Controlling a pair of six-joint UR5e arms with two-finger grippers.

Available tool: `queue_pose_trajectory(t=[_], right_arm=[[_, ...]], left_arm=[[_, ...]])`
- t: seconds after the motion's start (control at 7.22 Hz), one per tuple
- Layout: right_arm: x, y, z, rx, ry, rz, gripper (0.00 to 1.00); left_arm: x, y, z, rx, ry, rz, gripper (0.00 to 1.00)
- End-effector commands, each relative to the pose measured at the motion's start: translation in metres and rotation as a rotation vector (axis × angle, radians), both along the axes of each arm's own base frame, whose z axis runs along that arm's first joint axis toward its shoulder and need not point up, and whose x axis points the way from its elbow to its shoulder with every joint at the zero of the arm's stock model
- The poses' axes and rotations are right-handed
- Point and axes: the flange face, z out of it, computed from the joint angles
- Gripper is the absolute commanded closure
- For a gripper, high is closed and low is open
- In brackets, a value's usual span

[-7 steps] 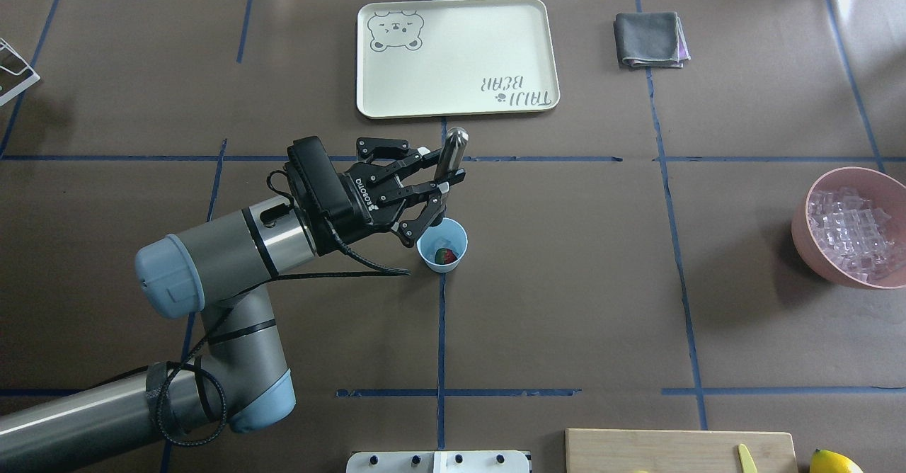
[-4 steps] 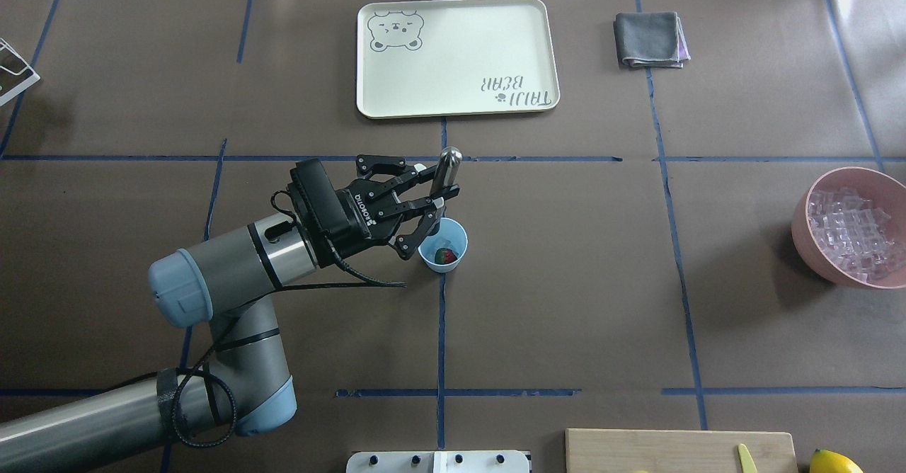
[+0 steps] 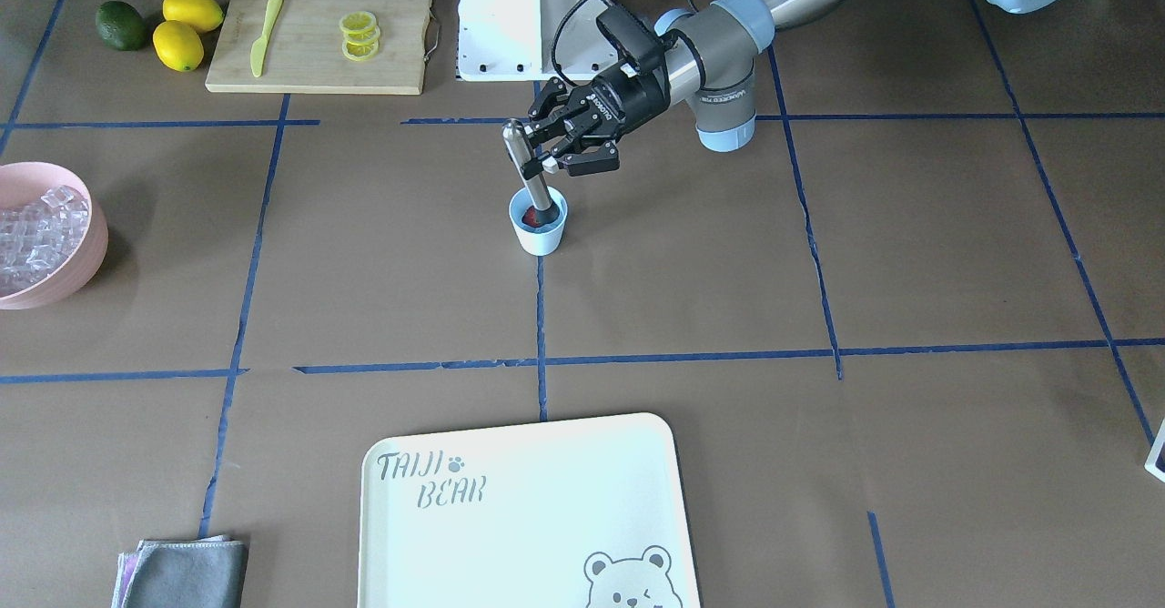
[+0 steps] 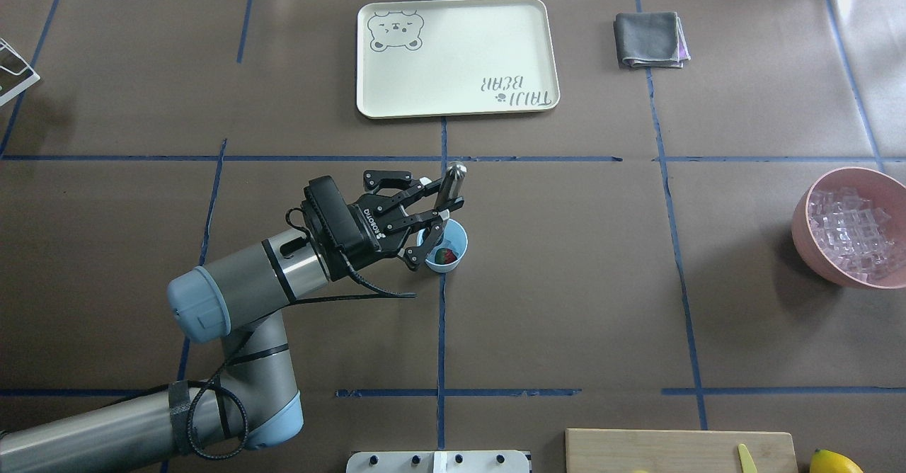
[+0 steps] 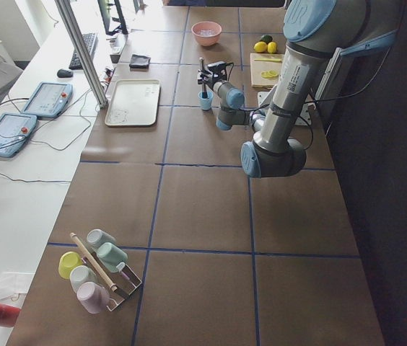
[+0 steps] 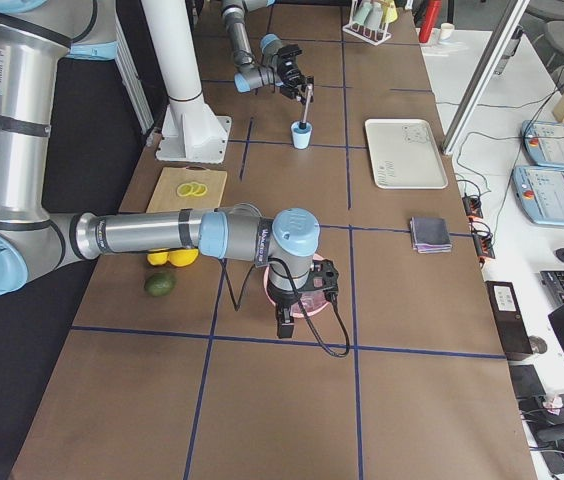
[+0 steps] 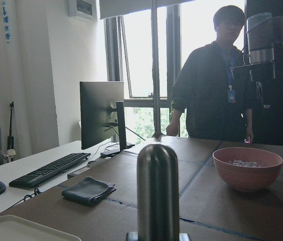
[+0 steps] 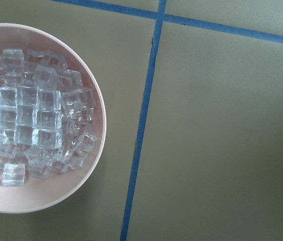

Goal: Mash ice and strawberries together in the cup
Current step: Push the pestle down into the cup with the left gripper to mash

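The left gripper (image 4: 442, 204) pinches a metal stick (image 3: 525, 160), its end in the cup (image 3: 539, 237) below the jaws, maybe touching the half-hidden strawberry (image 4: 444, 255); right gripper (image 6: 297, 300): open, empty

The cup (image 4: 446, 268) is a small light-blue tapered tumbler, standing upright with its mouth open, directly below the fingertips of the left gripper (image 4: 440, 206). The lower end of the metal muddler (image 4: 450, 183) clamped in that gripper stands inside it. One red strawberry (image 4: 444, 255) with a green cap lies on the cup floor. The ice (image 4: 853, 236), small clear cubes, is heaped in the pink bowl (image 4: 803, 246), well apart from that gripper, beyond its fingertips.
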Motion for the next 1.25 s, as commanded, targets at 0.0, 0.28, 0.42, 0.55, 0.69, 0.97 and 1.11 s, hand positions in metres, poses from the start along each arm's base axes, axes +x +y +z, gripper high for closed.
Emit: queue_pose_trajectory(t=[0.0, 0.28, 0.42, 0.55, 0.69, 0.97, 1.11], right_arm=[[0.000, 0.000, 0.001, -0.002, 0.000, 0.000, 0.00], [0.000, 0.000, 0.001, -0.002, 0.000, 0.000, 0.00], [0.000, 0.000, 0.001, -0.002, 0.000, 0.000, 0.00], [0.000, 0.000, 0.001, -0.002, 0.000, 0.000, 0.00], [0.000, 0.000, 0.001, -0.002, 0.000, 0.000, 0.00], [0.000, 0.000, 0.001, -0.002, 0.000, 0.000, 0.00], [0.000, 0.000, 0.001, -0.002, 0.000, 0.000, 0.00]], left_arm=[[0.016, 0.011, 0.004, -0.008, -0.009, -0.011, 1.00], [0.017, 0.010, 0.004, -0.007, -0.012, -0.012, 1.00], [0.017, 0.010, -0.003, -0.002, -0.001, -0.013, 1.00], [0.012, 0.008, -0.013, 0.005, 0.018, -0.016, 1.00], [-0.009, 0.001, -0.035, 0.021, 0.059, -0.036, 1.00], [-0.040, -0.016, -0.056, 0.027, 0.094, -0.066, 1.00], [-0.047, -0.024, -0.059, 0.015, 0.083, -0.076, 1.00]])
